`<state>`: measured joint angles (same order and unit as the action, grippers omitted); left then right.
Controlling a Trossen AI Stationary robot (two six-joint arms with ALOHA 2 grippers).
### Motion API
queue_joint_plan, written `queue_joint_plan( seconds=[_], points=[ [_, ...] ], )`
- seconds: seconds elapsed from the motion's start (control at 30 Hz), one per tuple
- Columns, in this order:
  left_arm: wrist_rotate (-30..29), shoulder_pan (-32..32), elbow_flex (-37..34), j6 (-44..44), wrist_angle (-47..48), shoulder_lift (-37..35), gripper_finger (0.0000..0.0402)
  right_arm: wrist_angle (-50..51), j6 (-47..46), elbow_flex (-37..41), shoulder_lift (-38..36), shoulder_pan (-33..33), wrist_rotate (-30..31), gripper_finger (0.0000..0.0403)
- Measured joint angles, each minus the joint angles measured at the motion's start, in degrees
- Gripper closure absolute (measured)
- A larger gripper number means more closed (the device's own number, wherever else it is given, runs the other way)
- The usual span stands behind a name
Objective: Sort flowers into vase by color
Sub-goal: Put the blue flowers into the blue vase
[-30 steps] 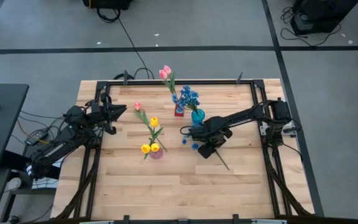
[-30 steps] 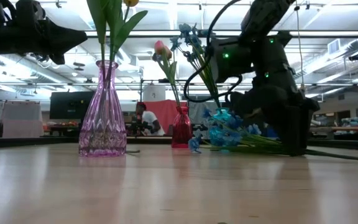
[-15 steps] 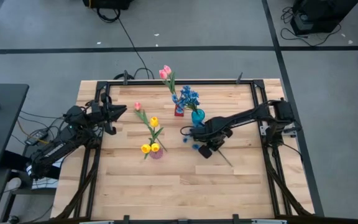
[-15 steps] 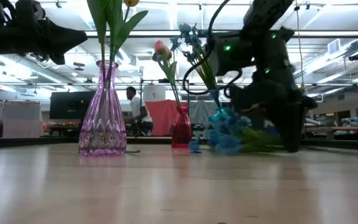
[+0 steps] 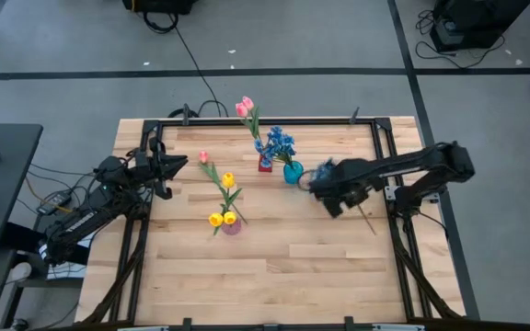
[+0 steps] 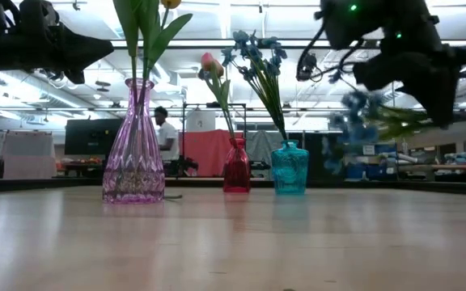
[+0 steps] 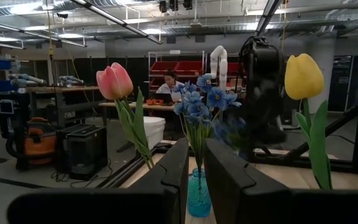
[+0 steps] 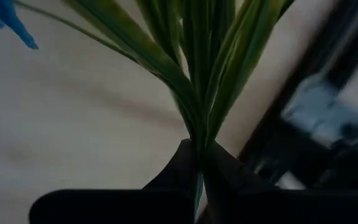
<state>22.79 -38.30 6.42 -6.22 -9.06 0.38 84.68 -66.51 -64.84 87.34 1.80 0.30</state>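
A blue flower [image 6: 361, 121] is clamped by its stem in the right claw [image 5: 331, 196], lifted above the surface just right of the teal vase [image 5: 293, 172], stem trailing right. The left claw [image 5: 175, 164], nearly closed, is parked far left.

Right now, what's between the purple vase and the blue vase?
In the low view, the red vase with a pink tulip stands between the purple vase and the blue vase, set farther back on the table.
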Motion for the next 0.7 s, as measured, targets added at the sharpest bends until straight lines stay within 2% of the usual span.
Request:
queue_joint_plan(
  seconds=[0.17, 0.33, 0.4, 0.53, 0.7],
  points=[
    [0.0, 0.0, 0.0, -0.02, -0.05, -0.01, 0.0347, -5.12, -0.12, 0.02, -7.27, -2.36, 16.24, 0.0379],
    [-0.01, 0.0, 0.0, -0.02, -0.2, -0.02, 0.0347, -18.43, 8.97, 0.03, -11.59, -4.56, 30.98, 0.0379],
    [-0.02, 0.0, 0.0, -0.02, -0.2, -0.01, 0.0347, -27.42, 14.34, 0.84, -12.33, -5.46, 33.06, 0.0379],
    [-0.02, 0.0, 0.0, -0.01, -0.2, -0.02, 0.0347, -48.14, 26.86, 4.62, -12.51, -7.3, 32.92, 0.0379],
    [-0.02, 0.0, 0.0, -0.02, -0.01, 0.0, 0.0347, -68.08, 36.0, 11.79, -13.18, -10.14, 33.16, 0.0379]
  ],
)
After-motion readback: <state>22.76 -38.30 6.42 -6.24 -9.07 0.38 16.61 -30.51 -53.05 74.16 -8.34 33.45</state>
